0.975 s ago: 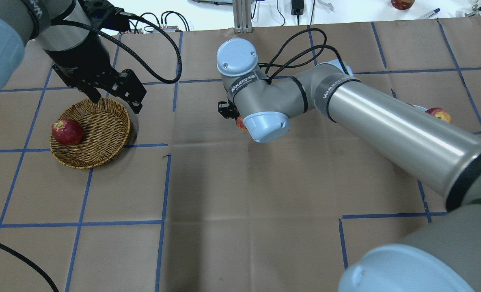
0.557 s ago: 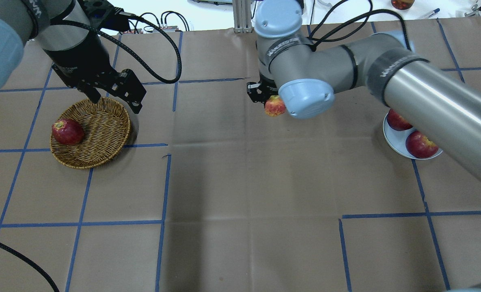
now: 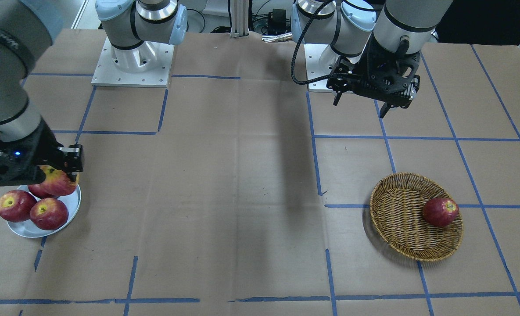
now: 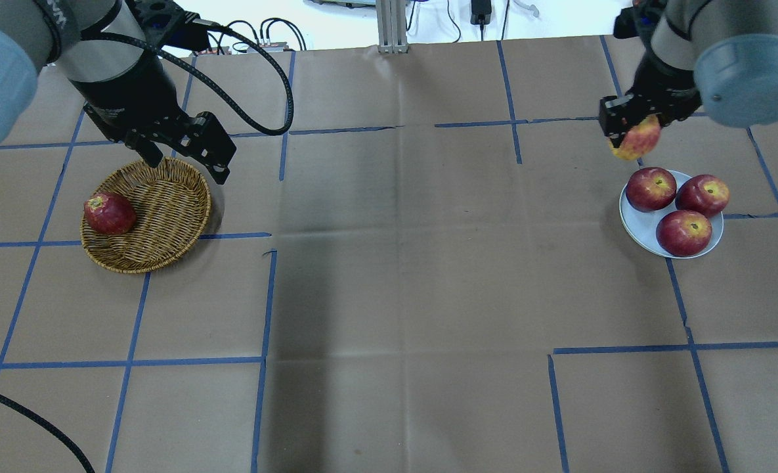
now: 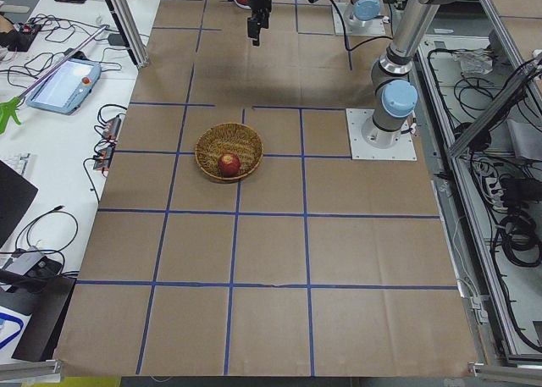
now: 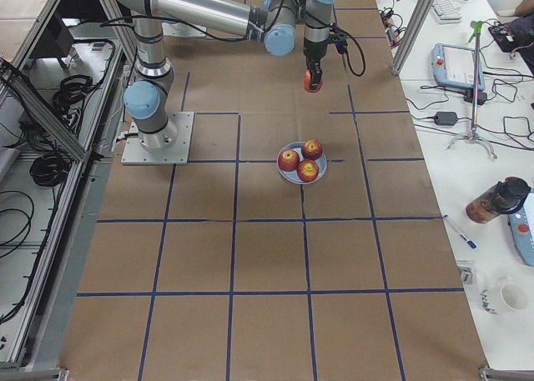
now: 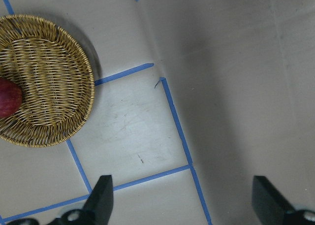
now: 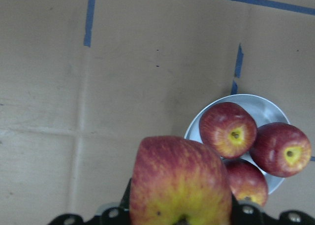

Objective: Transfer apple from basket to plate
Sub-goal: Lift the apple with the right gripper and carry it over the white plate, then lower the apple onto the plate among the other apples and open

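Observation:
My right gripper (image 4: 630,128) is shut on the apple (image 4: 637,139), light red with a yellow-orange blush, and holds it in the air just beyond the left rim of the pale blue-grey plate (image 4: 627,215). The apple fills the bottom of the right wrist view (image 8: 179,183), with the plate (image 8: 266,108) to its right. The plate carries three red apples (image 4: 683,232). My left gripper (image 4: 185,154) is open and empty over the paper beside the wicker basket (image 4: 159,210). One dark-red apple (image 4: 108,213) lies in the basket.
Brown paper with a blue tape grid covers the table. The two arm bases (image 3: 132,57) stand at the robot's edge, with an aluminium post (image 4: 392,26) and cables at the far edge. A wide stretch of bare paper lies between basket and plate.
My right arm has swung to the right with the apple, from above the table's middle to just beside the plate. My left arm has not moved.

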You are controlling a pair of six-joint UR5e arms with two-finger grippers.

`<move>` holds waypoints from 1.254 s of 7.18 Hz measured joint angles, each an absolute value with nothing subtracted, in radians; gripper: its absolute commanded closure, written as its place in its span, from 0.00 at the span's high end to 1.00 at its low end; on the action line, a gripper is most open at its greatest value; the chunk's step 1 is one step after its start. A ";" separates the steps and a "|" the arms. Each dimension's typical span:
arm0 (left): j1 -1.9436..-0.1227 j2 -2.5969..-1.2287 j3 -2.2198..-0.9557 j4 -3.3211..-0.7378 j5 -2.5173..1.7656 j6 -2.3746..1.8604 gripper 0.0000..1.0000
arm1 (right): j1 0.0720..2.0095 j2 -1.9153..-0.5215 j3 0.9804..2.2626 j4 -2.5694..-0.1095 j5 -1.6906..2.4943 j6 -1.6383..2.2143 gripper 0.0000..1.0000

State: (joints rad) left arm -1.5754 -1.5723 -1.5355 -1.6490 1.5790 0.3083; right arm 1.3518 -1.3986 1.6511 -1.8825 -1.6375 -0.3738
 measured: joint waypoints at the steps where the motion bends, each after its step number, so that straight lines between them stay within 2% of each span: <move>1: -1.575 -1.572 -1.536 -1.649 1.579 0.308 0.99 | 1.264 -1.401 1.669 -1.887 -1.622 -0.494 0.46; 3: -1.575 -1.572 -1.536 -1.649 1.579 0.308 0.99 | 1.136 -1.389 1.738 -1.968 -1.572 -0.653 0.46; 6: -1.575 -1.572 -1.536 -1.649 1.578 0.308 0.99 | 1.094 -1.346 1.890 -2.188 -1.564 -0.702 0.47; 9: -1.575 -1.573 -1.535 -1.648 1.578 0.308 0.99 | 1.092 -1.321 1.909 -2.222 -1.571 -0.705 0.49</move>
State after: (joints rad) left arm -1.5754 -1.5732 -1.5345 -1.6484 1.5784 0.3077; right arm 1.0923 -1.3210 1.9088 -2.2218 -1.5708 -0.7046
